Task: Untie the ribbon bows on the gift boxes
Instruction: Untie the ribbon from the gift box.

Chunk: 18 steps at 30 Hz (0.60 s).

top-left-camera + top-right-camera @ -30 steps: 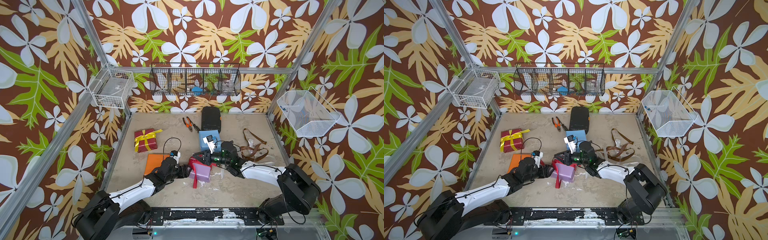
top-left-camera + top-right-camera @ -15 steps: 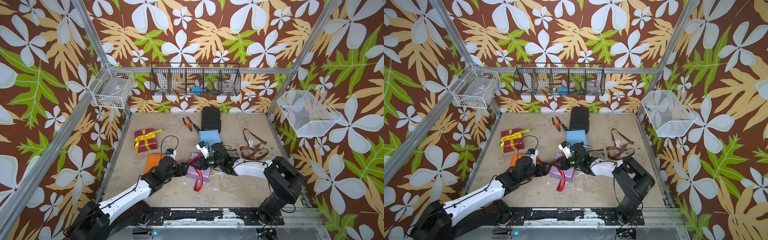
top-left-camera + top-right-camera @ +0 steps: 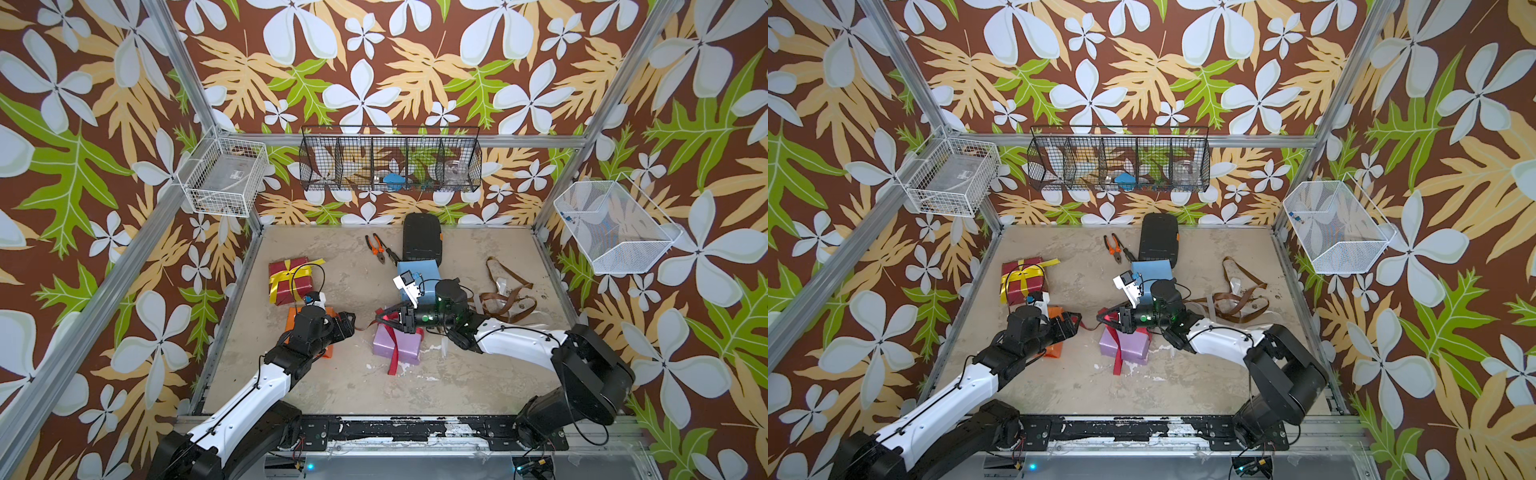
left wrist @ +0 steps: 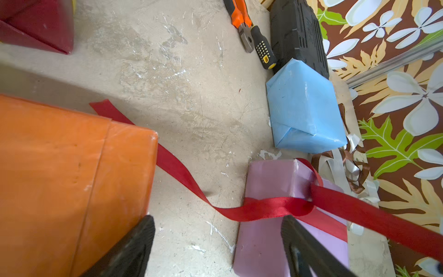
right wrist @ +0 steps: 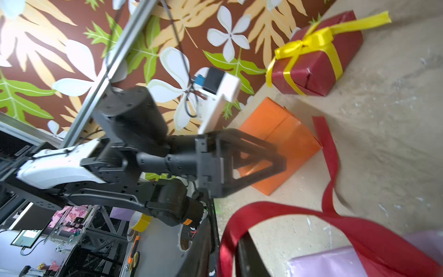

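Red ribbon (image 3: 394, 353) is crossing the top of the lilac box (image 3: 409, 347), which is sitting near the ctr of the counter (image 3: 345, 266). One tail is hanging down the box's front face onto the counter. Another is trailing across the counter twd the orange box (image 4: 60, 179) and passing behind its corner in the left wrist view.

Right gripper (image 3: 384, 319) is reaching over the lilac box's far edge, jaws clenching on a loop of the red ribbon. The right wrist view is showing that loop pinched btwn them.

Left gripper (image 3: 349, 322) is hanging over the gap btwn orange box and lilac box, jaws released and standing wide, tips pointing twd the lilac box.

Light blue box (image 3: 417, 270) is lying just behind the right gripper, against the black ribbed case (image 3: 422, 241). Pliers (image 3: 378, 247) are lying just beside the case.

Dark red box (image 3: 291, 282) is sitting at rear left, well apart from the lilac box, w/ yellow ribbon bow (image 3: 293, 272) tied on top.

Loose brown ribbon (image 3: 509, 297) and white ribbon (image 4: 336, 170) are lying tangled to the right of the light blue box.
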### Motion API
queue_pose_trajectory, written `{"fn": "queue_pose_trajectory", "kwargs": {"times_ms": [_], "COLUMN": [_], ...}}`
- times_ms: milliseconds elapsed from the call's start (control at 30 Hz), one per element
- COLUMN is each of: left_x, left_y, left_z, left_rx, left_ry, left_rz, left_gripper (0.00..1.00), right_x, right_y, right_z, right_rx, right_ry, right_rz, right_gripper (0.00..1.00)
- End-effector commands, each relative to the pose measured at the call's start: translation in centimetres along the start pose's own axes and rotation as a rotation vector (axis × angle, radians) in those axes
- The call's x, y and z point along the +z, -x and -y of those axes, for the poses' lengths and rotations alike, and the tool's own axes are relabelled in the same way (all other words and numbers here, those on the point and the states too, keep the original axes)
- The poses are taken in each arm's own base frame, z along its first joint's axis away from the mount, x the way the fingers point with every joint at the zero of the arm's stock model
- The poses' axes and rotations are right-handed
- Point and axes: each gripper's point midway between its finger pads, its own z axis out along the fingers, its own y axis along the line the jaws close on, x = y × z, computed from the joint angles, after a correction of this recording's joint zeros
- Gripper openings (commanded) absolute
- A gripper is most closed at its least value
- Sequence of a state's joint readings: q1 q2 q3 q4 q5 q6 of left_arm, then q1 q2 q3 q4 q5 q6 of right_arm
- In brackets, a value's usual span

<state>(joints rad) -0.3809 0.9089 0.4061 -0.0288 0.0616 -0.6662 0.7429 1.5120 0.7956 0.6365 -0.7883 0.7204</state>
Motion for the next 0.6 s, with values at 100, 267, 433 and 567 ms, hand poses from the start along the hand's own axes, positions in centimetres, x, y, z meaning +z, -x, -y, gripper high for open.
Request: {"fn": "queue_pose_trajectory", "kwargs": {"times_ms": [100,267,433,567], "left_x": [-0.2,-0.4,-0.6,-0.8], "left_y": [0.9,1.7,2.9,3.2], "left_z": [0.6,0.2,-1.2,-0.5], "left_rx": [0.008,-0.001,-0.036,-0.015], "left_ry": [-0.031,-0.011,0.047,0.019], "left_rz": [0.014,0.034,0.073,0.074], "left_gripper": [0.86,0.86,0.85,0.83], "right_x": [1.3,4.4,5.5,4.6], "right_y": [-0.9,-7.4,-12.0,-10.4], "right_z": [-2.4,-2.6,0.0,2.0], "right_rx": [-0.145,-0.228,-0.276,-0.315], "right_ry": [-0.066,-0.112,-0.261,-0.415], "right_rz": [-0.081,-0.290,-0.428,-0.394], "right_gripper": [0.08,0.07,0.31,0.59]}}
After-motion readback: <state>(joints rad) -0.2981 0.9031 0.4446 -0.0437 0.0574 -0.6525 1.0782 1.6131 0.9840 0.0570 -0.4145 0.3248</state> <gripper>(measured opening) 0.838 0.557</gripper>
